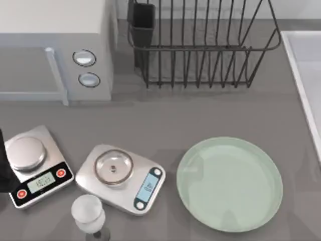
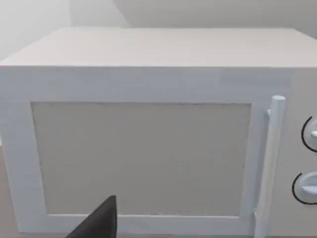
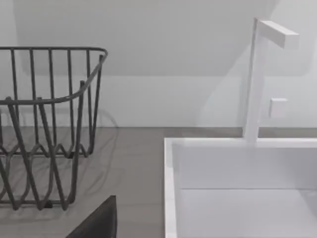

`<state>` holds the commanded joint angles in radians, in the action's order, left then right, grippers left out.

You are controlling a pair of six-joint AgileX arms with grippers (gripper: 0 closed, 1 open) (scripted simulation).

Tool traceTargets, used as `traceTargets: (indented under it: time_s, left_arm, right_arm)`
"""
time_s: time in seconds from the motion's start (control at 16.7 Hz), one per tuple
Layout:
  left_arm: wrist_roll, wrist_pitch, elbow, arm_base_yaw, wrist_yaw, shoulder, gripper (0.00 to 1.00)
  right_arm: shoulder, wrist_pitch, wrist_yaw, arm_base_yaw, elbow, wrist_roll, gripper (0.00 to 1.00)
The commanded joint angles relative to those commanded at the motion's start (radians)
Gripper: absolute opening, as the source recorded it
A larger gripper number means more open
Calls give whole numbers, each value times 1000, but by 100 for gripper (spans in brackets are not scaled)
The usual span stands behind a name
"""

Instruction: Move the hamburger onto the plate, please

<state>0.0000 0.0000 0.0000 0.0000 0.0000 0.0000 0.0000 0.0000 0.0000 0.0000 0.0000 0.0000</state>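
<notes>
The hamburger is out of view. The pale mint-green plate [image 1: 229, 183] lies bare at the front right of the table. My left arm [image 1: 4, 173] sits at the table's left edge beside a scale. Its wrist view faces the shut door of the white microwave [image 2: 141, 158], with a dark piece of the left gripper [image 2: 99, 223] low in the picture. The right wrist view faces the dish rack [image 3: 44, 129] and the sink [image 3: 242, 188], with a dark piece of the right gripper [image 3: 99, 223] at its lower edge.
Two kitchen scales stand at the front left, one with a black control panel and one silver [image 1: 123, 178]. A frosted glass [image 1: 89, 213] stands in front of them. The microwave [image 1: 55, 45] fills the back left, the wire rack [image 1: 200, 42] the back middle, the sink [image 1: 306, 75] the right.
</notes>
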Motion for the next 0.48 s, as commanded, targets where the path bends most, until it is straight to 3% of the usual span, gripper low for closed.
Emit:
traceTargets:
  time_s: [0.24, 0.48]
  left_arm:
    - [0, 0, 0, 0, 0, 0, 100]
    - [0, 0, 0, 0, 0, 0, 100]
  right_arm:
    - [34, -33, -1, -1, 27, -34, 100]
    - [228, -196, -2, -10, 156, -201, 100]
